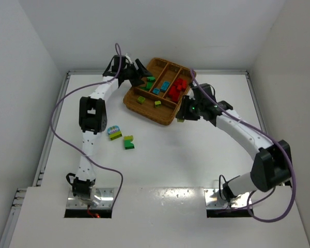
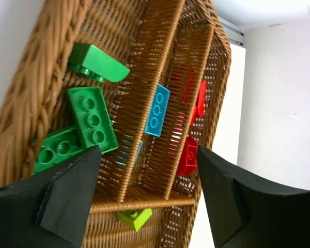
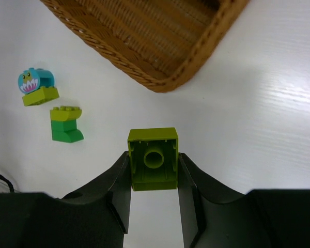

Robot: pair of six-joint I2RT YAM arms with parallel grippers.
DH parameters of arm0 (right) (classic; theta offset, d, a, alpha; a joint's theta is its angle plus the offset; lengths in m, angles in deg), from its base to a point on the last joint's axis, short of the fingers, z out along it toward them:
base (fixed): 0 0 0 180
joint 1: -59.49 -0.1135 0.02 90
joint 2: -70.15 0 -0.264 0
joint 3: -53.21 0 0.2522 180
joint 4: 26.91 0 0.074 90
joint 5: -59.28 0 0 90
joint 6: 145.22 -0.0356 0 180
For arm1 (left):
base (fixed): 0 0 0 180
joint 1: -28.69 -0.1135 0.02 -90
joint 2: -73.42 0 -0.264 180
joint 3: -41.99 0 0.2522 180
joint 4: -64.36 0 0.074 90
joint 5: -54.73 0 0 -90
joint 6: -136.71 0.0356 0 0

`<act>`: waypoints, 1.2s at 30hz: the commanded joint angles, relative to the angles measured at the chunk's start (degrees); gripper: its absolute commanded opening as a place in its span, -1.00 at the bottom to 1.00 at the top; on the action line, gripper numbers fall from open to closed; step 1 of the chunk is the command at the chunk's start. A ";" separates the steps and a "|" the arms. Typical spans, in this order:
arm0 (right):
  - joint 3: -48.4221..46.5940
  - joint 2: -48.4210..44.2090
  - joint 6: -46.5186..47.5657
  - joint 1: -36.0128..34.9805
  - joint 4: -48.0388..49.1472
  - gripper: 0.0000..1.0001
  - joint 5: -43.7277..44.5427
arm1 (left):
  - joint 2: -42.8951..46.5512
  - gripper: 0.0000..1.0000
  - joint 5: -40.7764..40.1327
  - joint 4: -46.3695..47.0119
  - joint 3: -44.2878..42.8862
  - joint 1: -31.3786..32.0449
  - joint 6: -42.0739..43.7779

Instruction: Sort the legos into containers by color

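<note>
Right, both arms are out at the wicker tray (image 1: 144,111) at the far side of the white surface (image 1: 196,155). The left pincer (image 2: 144,191) hangs over the tray's left end with its jaws spread wide, and there is nothing between them. Below it, the left wrist view looks down at a slant into the compartments. Three green bricks (image 2: 93,119) lie in the outermost long compartment, tight against the woven wall. Two blue bricks sit in the next compartment over. The red bricks (image 2: 188,155) show through the divider in the one beyond. Two small lime pieces lie in the cross compartment at the tray's end.

Over to the right arm. The right pincer (image 3: 153,165) is clamped on a lime brick (image 3: 153,150), one finger on each side, with the hollow underside turned up toward the wrist camera. That brick is just outside the tray, beside its rounded corner. It is held above the surface.

Two more pieces lie loose on the surface, well clear of the tray. One is a blue round piece with a face (image 3: 36,82), sitting on a lime base. Just beside it is a lime-over-green stack (image 3: 66,124).
</note>
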 commanded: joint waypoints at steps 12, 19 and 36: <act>-36.07 35.70 2.01 -7.02 -1.60 -0.42 4.90 | 36.04 1.00 -23.08 -20.47 25.13 -3.71 17.42; -41.44 41.88 -0.11 -7.63 -0.11 0.57 11.93 | 50.66 1.00 -32.93 -21.01 50.89 -5.65 18.05; -27.65 31.42 -3.52 -28.36 -0.20 0.62 10.46 | 64.29 0.95 -34.17 -19.95 71.39 -15.05 12.07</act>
